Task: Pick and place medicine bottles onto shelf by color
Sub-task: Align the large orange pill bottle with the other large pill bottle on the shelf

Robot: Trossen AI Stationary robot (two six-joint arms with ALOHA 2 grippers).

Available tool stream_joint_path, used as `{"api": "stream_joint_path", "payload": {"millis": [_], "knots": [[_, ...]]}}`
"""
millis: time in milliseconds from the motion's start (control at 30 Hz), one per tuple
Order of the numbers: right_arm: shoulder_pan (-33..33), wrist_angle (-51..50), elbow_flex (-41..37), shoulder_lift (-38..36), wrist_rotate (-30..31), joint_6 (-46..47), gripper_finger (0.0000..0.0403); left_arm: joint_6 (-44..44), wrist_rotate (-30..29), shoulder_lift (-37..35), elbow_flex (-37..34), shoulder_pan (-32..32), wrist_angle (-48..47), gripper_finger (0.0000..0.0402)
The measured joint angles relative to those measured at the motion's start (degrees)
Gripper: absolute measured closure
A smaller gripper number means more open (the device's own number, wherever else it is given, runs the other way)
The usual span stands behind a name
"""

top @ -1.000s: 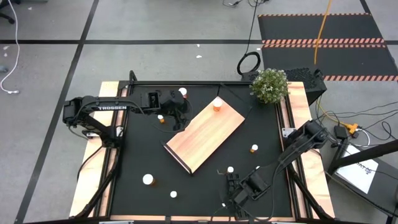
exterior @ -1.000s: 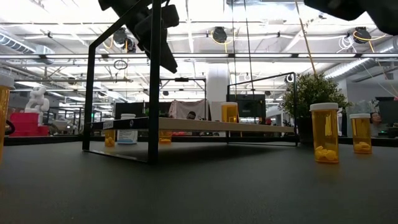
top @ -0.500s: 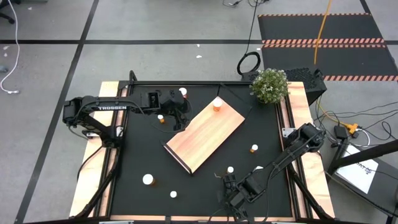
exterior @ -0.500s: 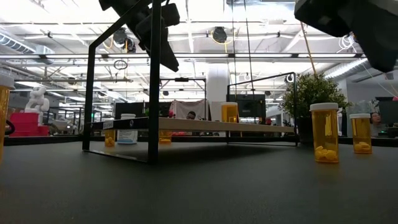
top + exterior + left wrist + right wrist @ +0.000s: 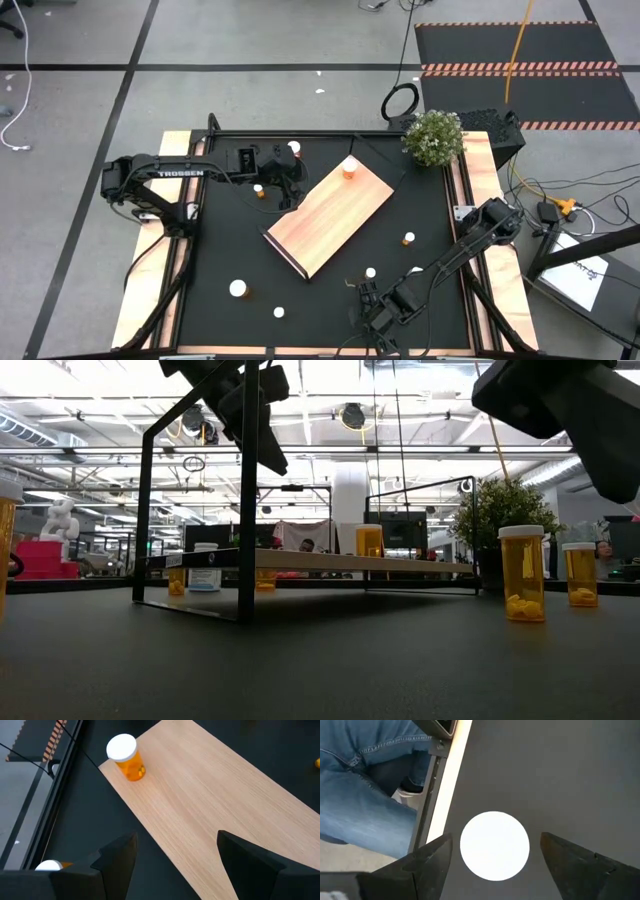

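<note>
White-capped bottle (image 5: 494,845) stands upright, cap up, between the spread fingers of the right gripper (image 5: 495,870).

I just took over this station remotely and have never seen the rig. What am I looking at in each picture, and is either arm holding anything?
Two dark robot arms work over a black mat. The high view looks straight down; the low view sits at table height; each wrist view looks out past that arm's own fingers.

A light-wood shelf board lies diagonally mid-table, with one white-capped orange bottle on its far end. More small bottles stand around on the mat, and a potted green plant sits in a corner.

The left gripper hangs open and empty over the board's edge. The right gripper is open above a round white bottle cap near the front edge, not gripping it. Beyond the table edge there, a person's jeans show.
</note>
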Motion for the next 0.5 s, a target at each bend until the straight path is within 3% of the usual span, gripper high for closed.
{"api": "stream_joint_path", "payload": {"millis": [333, 500], "knots": [[0.0, 0.1, -0.1, 0.0, 0.1, -1.4, 0.0116, 0.3, 0.0, 0.0, 0.0, 0.0, 0.0, 0.0128], [0.0, 5.4, -3.8, 0.0, -0.1, -1.5, 0.0117, 0.5, 0.0, 0.0, 0.0, 0.0, 0.1, 0.0128]]}}
